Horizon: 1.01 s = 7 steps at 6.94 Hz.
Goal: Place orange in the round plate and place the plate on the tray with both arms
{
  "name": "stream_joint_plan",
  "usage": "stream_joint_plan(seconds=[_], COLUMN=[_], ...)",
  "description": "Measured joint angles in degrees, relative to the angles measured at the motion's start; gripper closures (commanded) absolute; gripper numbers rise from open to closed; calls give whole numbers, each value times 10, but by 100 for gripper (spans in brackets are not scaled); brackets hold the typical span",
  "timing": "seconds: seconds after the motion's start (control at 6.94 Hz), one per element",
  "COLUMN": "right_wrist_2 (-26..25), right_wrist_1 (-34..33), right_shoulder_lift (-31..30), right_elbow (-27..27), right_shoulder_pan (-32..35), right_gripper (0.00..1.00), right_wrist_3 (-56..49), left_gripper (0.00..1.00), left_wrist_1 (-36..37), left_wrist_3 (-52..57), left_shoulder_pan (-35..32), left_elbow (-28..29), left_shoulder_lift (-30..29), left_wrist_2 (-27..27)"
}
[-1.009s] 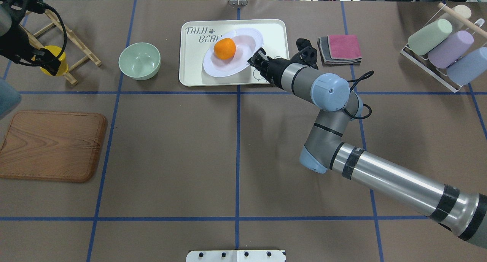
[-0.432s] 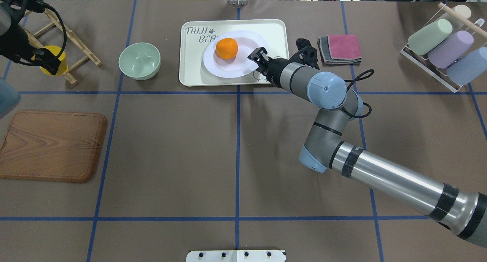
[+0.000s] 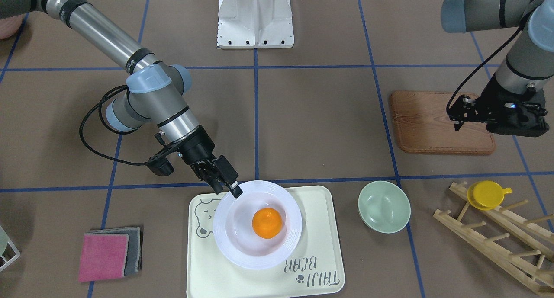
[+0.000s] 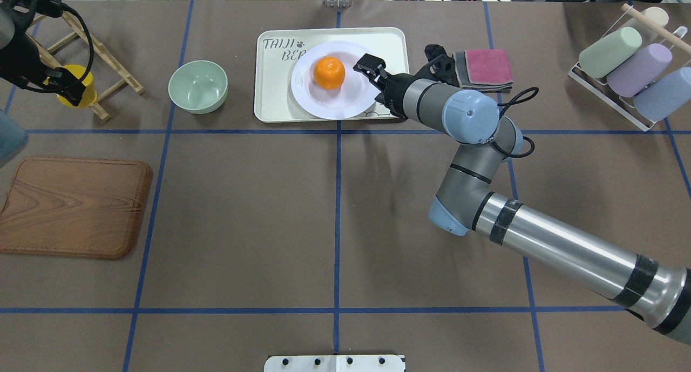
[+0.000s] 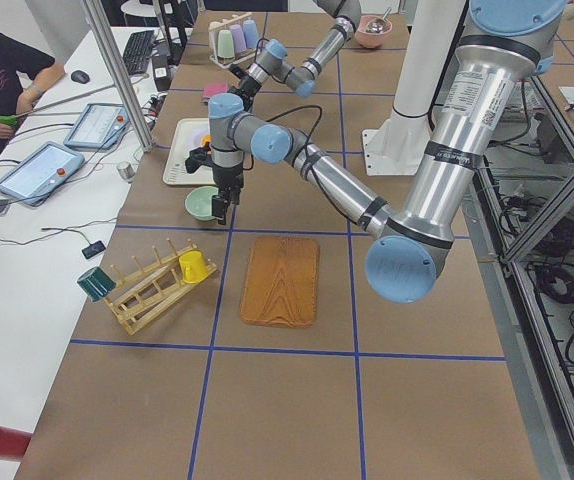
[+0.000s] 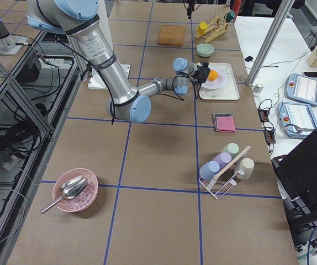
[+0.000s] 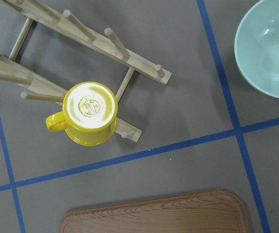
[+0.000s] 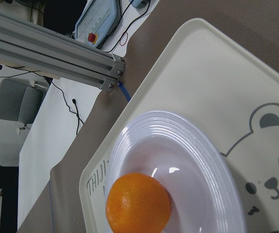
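Left gripper [image 3: 458, 115] hangs above the worktop's far left corner, its fingers spread. The tray [image 4: 275, 94], at the middle of the far edge, carries the round plate [image 4: 324, 106], lying flat with the orange [image 4: 329, 72] in its well. Right gripper [image 4: 372, 69] sits at the rim nearest the worktop's right edge, fingers spread. The plate is probably rigid, glossy and breakable, best pinched by its ridged rim; the orange may roll.

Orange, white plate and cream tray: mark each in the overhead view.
Bright-orange round orange [image 4: 329, 72]: overhead view, top of fruit.
Glossy white round plate [image 4: 332, 112]: overhead view, near rim.
Cream rectangular tray [image 4: 272, 91]: overhead view, bare left floor.
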Motion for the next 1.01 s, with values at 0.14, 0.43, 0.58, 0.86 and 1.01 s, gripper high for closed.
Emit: stream_joint_plan(seconds=[0.14,0.43,0.58,0.86,1.01], right_wrist_2=[70,156,175,212,237], right_wrist_1=[-81,-291,-391,-516,-534], right_shoulder_lift=[-18,-44,-56,-116,-154], right_elbow=[63,191,243,343,365], right_shoulder_pan=[12,26,38,91,130], right_gripper=[0,0,0,0,0], right_wrist_3=[-49,-158,-226,-357,-415], left_gripper=[2,2,2,2,1], left_wrist_1=[0,0,0,-1,-2], left_wrist_3=[0,0,0,34,78], left_shoulder_pan=[-1,-2,-3,-20,-48], left_elbow=[0,0,0,-1,-1], left_shoulder_lift=[0,1,1,14,38], left_wrist_2=[0,0,-1,-35,-63])
